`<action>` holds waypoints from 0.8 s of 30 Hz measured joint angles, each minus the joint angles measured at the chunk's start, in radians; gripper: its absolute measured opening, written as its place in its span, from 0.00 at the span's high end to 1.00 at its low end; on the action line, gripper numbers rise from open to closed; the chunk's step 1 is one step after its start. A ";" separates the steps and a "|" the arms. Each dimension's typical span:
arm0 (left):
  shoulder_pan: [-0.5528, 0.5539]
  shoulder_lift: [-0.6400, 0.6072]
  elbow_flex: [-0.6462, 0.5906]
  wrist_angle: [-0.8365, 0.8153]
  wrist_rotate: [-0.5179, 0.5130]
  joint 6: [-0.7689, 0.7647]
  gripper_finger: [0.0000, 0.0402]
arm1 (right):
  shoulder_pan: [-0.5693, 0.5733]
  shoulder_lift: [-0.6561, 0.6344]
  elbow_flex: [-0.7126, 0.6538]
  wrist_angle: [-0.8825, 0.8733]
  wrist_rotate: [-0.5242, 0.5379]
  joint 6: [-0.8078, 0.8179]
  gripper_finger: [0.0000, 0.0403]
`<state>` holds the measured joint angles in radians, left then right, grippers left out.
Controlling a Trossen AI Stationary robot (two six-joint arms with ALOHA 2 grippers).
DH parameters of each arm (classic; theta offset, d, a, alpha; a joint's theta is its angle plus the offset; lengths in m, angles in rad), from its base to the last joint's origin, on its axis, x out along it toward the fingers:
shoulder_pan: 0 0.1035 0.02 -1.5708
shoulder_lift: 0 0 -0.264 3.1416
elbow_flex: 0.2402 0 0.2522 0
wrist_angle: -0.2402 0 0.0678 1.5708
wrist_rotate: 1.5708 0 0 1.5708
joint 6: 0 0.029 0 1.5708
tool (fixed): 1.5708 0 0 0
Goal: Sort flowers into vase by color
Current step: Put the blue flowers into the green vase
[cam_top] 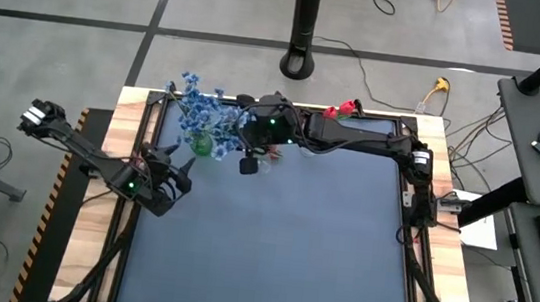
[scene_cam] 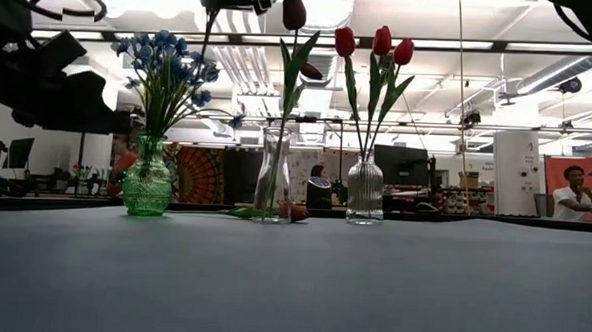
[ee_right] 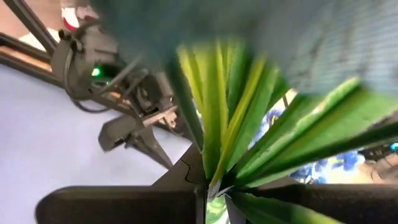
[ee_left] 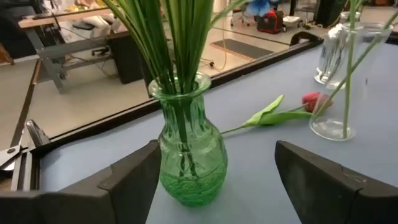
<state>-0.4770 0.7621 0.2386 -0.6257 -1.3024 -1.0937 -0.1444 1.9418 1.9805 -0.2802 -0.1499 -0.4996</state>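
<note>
**Left gripper released at the green vase, right clamped on a stem over the middle vase**

From my seat, the left gripper (cam_top: pixel 179 175) sits just short of the green vase (ee_left: pixel 188 155), fingers (ee_left: pixel 134 180) spread wide with nothing between them — the vase stands framed in the gap, untouched. That vase holds the blue flowers (scene_cam: pixel 167 62), stems packed upright in its neck.

The right gripper (cam_top: pixel 249 161) is reached across the far edge of the table (cam_top: pixel 280 243), clenched on green leaves and a stem (ee_right: pixel 217 124). In the low view a red bud (scene_cam: pixel 295 12) hangs high above the tall clear vase (scene_cam: pixel 274 175) in the middle, its stem running down into that vase; I think this is the flower the right gripper grips, though the arm itself is cut off at the frame's top.

One red flower (ee_left: pixel 314 101) lies flat on the table beside the clear vase's foot. The ribbed clear vase (scene_cam: pixel 365 189) holds three red tulips (scene_cam: pixel 381 42).
</note>
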 joint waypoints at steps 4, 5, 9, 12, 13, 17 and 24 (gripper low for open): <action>0.000 0.001 -0.004 0.039 -0.036 0.011 0.27 | 0.000 0.002 -0.001 0.036 -0.015 -0.019 0.95; 0.000 0.003 -0.004 0.055 -0.047 0.026 0.27 | 0.000 0.003 -0.003 0.045 -0.016 -0.030 0.95; 0.002 0.015 -0.004 0.096 -0.106 0.071 0.27 | -0.001 0.022 -0.004 0.105 -0.045 -0.037 0.95; 0.005 0.021 -0.004 0.095 -0.121 0.072 0.27 | -0.002 0.050 -0.005 0.152 -0.060 -0.036 0.95; 0.007 0.024 -0.004 0.096 -0.121 0.072 0.27 | -0.004 0.057 -0.005 0.157 -0.060 -0.036 0.95; 0.022 0.034 -0.004 0.096 -0.121 0.070 0.27 | -0.007 0.071 0.000 0.164 -0.060 -0.036 0.95; 0.069 0.078 -0.006 0.154 -0.130 0.064 0.27 | -0.007 0.070 0.007 0.166 -0.060 -0.044 0.95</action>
<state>-0.4079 0.8405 0.2329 -0.4721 -1.4327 -1.0302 -0.1513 2.0121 1.9873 -0.1142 -0.2096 -0.5434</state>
